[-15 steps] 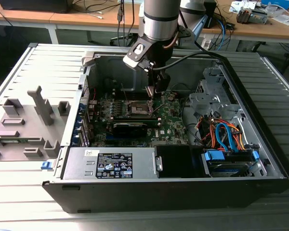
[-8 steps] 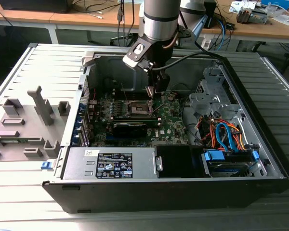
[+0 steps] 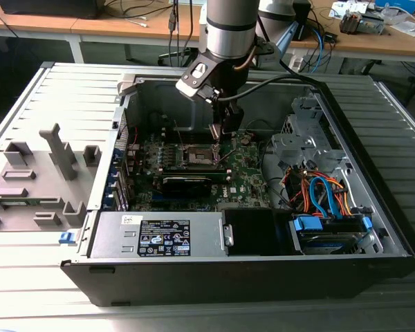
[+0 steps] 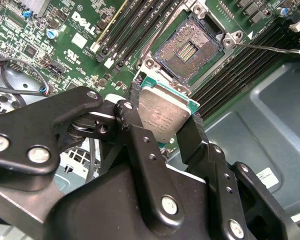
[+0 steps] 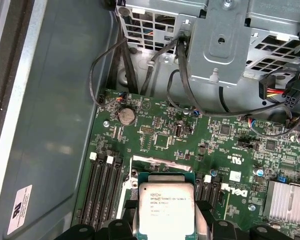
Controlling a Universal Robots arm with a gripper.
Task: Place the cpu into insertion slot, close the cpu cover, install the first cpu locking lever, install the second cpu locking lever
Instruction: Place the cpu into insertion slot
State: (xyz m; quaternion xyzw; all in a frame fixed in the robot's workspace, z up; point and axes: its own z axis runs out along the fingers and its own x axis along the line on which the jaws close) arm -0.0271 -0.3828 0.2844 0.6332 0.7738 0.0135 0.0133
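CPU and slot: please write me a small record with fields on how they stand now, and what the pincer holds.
pincer: shut on the cpu, above the board
cpu: gripped at two opposite edges, metal top bare, not in the slot
slot: open, contacts bare, nothing in it
lever: thin metal rod, stands free beside the slot
board: green, lies under the cpu

Exterior view looks down into the open black computer case [image 3: 228,280]; both wrist views sit close over its green circuit board [image 5: 210,145], sharing the silvery-grey square cpu [image 5: 166,207].
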